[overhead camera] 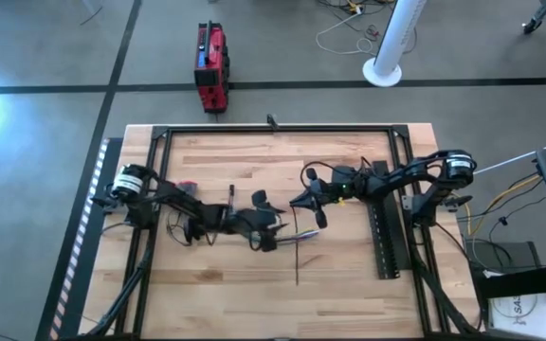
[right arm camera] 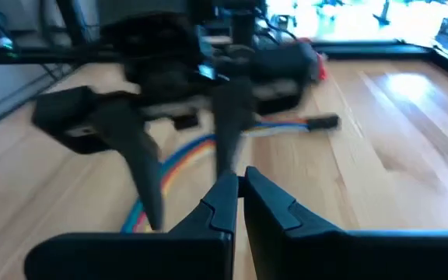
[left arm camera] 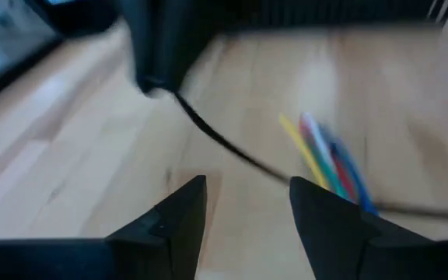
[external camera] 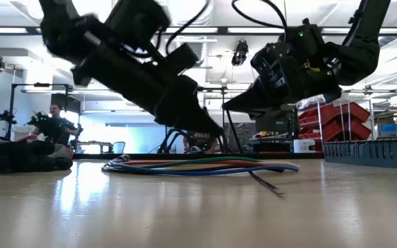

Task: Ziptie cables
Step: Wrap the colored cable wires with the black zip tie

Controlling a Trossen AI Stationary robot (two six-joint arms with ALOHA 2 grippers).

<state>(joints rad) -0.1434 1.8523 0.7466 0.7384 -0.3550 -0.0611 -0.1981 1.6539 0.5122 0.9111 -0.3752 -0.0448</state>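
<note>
Wooden table [overhead camera: 216,294] carrying everything, with bare board open along the near edge and across the far half, so plenty of room there for moving. Perforated bar [overhead camera: 383,232] lying parallel to the right edge, just inside it, well apart from the work and no likely hindrance.

Left arm reaching in from the left edge, right arm from the right edge, both meeting near the middle of the surface. Tight quarters here: little free space between the two wrists, so probably a call for small moves, one arm at a time.

Left gripper [left arm camera: 247,187] low over the board, jaws spread, aimed at the near end of the bundle, apparently placed to close on it and pin it. Right gripper [right arm camera: 239,185] just on the far side of the bundle and raised off the surface, jaws pressed together; the ziptie's upper end sits between them.

Cables [external camera: 198,167] flat on the middle of the table in a shallow curve, between the two grippers, touched by neither as far as can be seen.

Ziptie [overhead camera: 297,263] running over the bundle toward the near edge, one end up at the right gripper's fingertips, not yet looped round the wires. Judged an early step: strip already lifted at one end, to be threaded under the bundle
</note>
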